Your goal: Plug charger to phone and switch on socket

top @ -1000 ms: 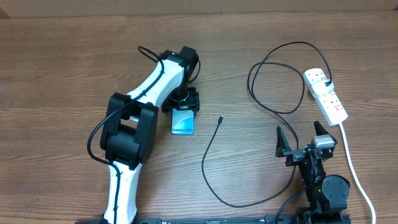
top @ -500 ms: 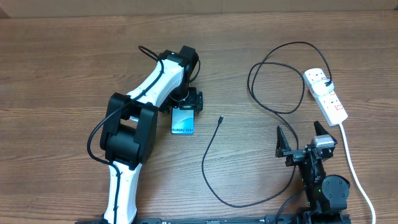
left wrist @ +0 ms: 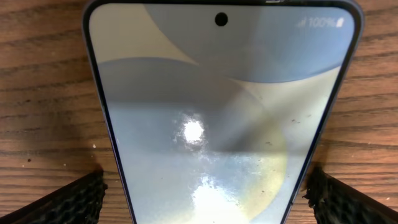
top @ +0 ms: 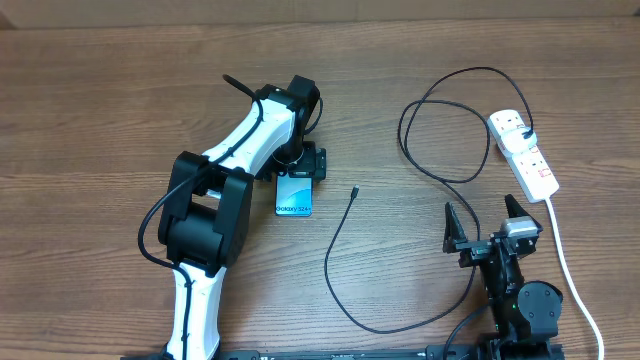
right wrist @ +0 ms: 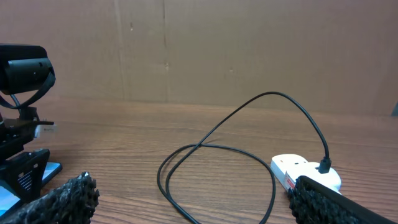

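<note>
The phone (top: 294,196), with a blue screen, lies flat on the table left of centre. My left gripper (top: 298,165) is low over its far end. In the left wrist view the phone (left wrist: 217,112) fills the frame and the gripper (left wrist: 208,199) is open, one finger on each side of it. The charger cable (top: 327,262) loops across the table. Its connector tip (top: 355,190) lies free to the right of the phone, and its plug (top: 528,135) sits in the socket (top: 525,155). My right gripper (top: 485,225) is open and empty near the front edge.
The socket's thick white cord (top: 570,270) runs down the right side past my right arm. The right wrist view shows the cable loop (right wrist: 217,146), the socket (right wrist: 298,171) and my left arm (right wrist: 18,112). A brown cardboard wall (right wrist: 249,43) stands behind the table.
My left wrist has shifted slightly and the phone has not moved. The right arm, the cable and the socket have not moved.
</note>
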Tool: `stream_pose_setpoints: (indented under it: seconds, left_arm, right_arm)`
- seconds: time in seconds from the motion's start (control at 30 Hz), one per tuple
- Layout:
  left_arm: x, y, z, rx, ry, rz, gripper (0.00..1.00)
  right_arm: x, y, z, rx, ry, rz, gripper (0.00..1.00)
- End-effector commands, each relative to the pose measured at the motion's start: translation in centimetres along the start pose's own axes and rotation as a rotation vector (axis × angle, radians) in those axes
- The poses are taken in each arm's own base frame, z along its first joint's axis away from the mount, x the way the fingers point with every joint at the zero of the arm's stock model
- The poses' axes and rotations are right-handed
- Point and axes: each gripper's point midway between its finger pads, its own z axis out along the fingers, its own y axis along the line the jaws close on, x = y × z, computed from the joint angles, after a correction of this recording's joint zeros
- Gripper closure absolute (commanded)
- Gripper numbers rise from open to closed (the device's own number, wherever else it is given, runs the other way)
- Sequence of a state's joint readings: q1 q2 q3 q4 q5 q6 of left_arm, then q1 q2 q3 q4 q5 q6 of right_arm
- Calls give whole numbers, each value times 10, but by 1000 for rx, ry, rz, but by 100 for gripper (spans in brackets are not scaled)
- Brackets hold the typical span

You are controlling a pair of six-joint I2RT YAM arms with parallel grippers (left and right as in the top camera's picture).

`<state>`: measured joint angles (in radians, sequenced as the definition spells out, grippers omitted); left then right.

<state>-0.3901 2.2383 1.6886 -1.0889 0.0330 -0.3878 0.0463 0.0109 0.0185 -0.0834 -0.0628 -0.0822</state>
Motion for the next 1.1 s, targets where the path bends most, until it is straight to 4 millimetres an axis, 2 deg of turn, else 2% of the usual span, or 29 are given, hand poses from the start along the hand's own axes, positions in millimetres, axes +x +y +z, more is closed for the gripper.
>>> stream_pose_setpoints:
  seconds: [0.0,0.3,0.4,1.07]
  left_arm:
    - [18,13,27,-40,91,16,1]
    - [30,18,26,-59,139,15,0]
    - [31,18,26,-61,143,15,3]
    - [20,14,27,-44,95,9,20]
  right_arm:
    - [3,-1,0,6,0,3,0]
    - [3,-1,0,6,0,3,0]
    - [3,-1,0,7,0,3,0]
    - [3,-1,0,6,0,3,0]
